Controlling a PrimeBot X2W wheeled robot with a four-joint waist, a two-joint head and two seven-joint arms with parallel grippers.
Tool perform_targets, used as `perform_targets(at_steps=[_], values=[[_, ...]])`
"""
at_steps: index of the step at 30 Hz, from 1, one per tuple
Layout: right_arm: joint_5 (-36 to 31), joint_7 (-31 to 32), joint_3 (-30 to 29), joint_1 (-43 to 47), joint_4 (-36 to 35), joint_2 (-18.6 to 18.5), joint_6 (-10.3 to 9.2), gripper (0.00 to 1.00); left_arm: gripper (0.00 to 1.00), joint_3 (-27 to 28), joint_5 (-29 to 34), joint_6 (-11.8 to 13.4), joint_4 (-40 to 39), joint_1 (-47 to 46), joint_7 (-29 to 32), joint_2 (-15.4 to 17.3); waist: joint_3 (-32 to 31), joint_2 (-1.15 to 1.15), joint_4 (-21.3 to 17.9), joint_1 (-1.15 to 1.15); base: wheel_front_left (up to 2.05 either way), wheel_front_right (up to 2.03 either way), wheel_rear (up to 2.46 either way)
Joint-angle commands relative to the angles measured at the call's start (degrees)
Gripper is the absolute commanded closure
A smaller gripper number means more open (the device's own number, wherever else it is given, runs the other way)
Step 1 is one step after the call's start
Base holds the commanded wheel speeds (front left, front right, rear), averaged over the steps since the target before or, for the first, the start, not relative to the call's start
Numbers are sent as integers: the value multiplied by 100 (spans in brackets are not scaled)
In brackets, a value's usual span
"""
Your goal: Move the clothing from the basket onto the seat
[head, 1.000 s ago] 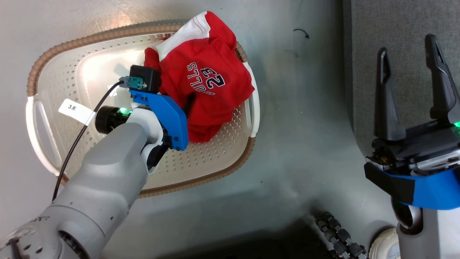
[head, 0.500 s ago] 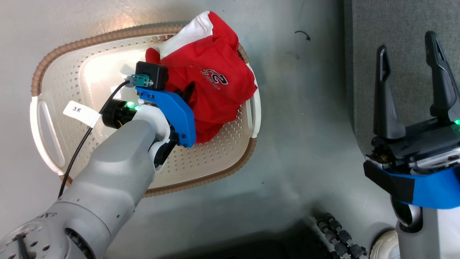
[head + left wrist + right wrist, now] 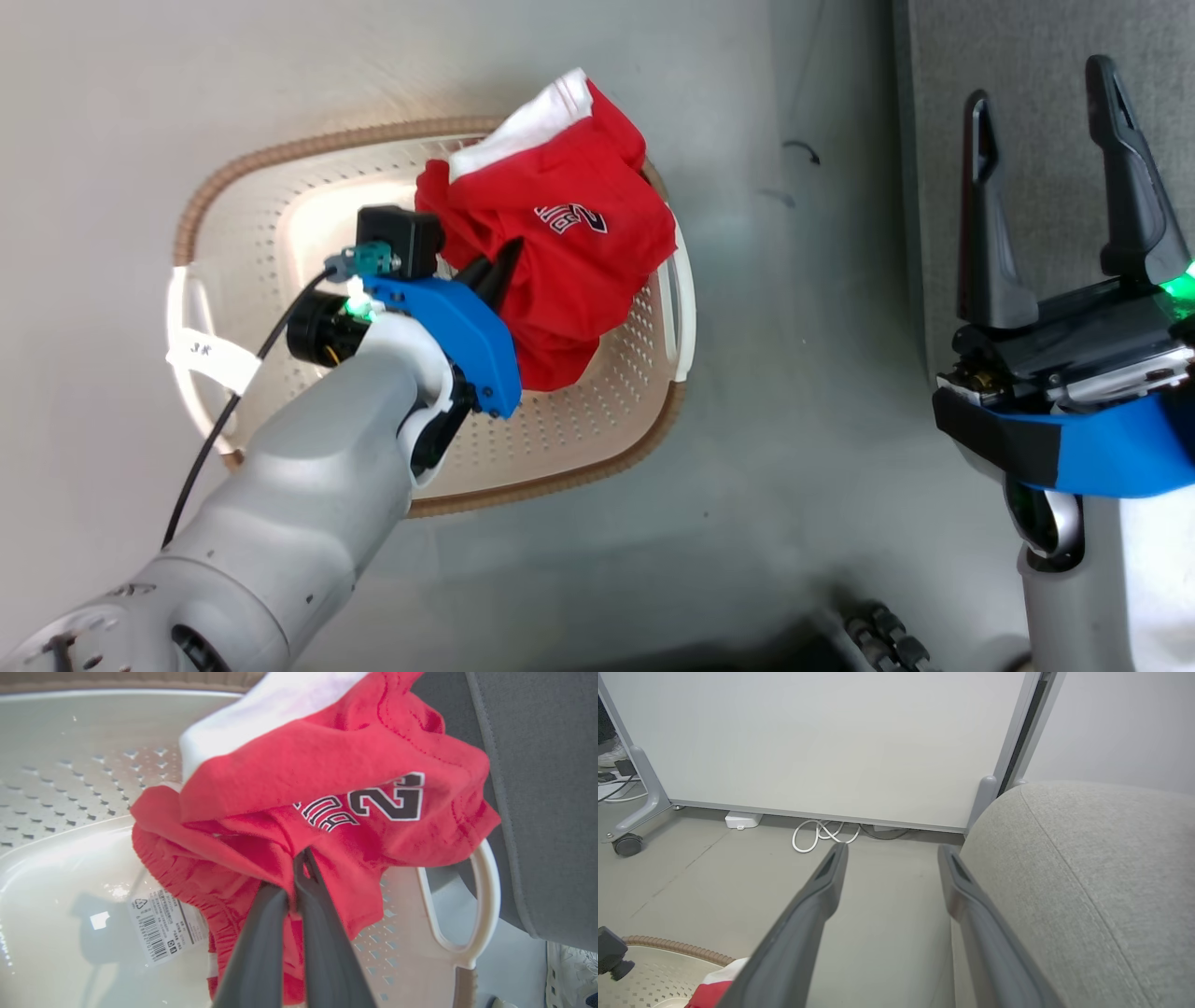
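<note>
The clothing (image 3: pixel 569 238) is a bunched red bundle with white trim and a partly folded number print, hanging over the right half of the cream basket (image 3: pixel 280 233). My left gripper (image 3: pixel 499 266) is shut on a fold of it. In the left wrist view the fingertips (image 3: pixel 303 868) pinch red cloth just below the print (image 3: pixel 383 805), and a second red fold with a gathered hem (image 3: pixel 177 877) hangs lower. The basket's label sticker (image 3: pixel 161 924) shows on its bare bottom. My right gripper (image 3: pixel 1038 84) is open and holds nothing, over the edge of the grey seat (image 3: pixel 1036 187).
The basket stands on a grey floor (image 3: pixel 794 373), its right handle (image 3: pixel 481 896) close to the sofa's side (image 3: pixel 542 788). Beyond the right gripper (image 3: pixel 892 849) are a white partition panel (image 3: pixel 822 742), a coiled white cable (image 3: pixel 822 833) and a caster foot (image 3: pixel 627 844).
The left gripper has closed on the red bundle and pulled it up, bunching it and folding the print. The head view has also shifted, so the basket sits further right and looks smaller.
</note>
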Motion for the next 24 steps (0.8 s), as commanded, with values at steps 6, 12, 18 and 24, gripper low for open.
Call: perform_targets(at_steps=[6, 12, 18, 24], values=[[56, -19, -3, -80, 232, 3, 3, 0, 100, -22, -13, -8, -171, 257, -224, 31, -578, 0, 254, 0, 0, 0, 0], [94, -19, 1, 0, 459, 2, 3, 0, 100, -13, 87, -8, -330, 526, -313, 67, -1095, 0, 392, 0, 0, 0, 0], [131, -19, 32, 128, 668, 2, 3, 0, 100, 487, 453, -8, -628, 845, -311, 148, -1625, 0, 477, 0, 0, 0, 0], [191, -19, 14, 283, 841, 2, 3, 0, 100, 1143, 1068, -8, -950, 1315, -312, 258, -2208, 0, 543, 0, 0, 0, 0]])
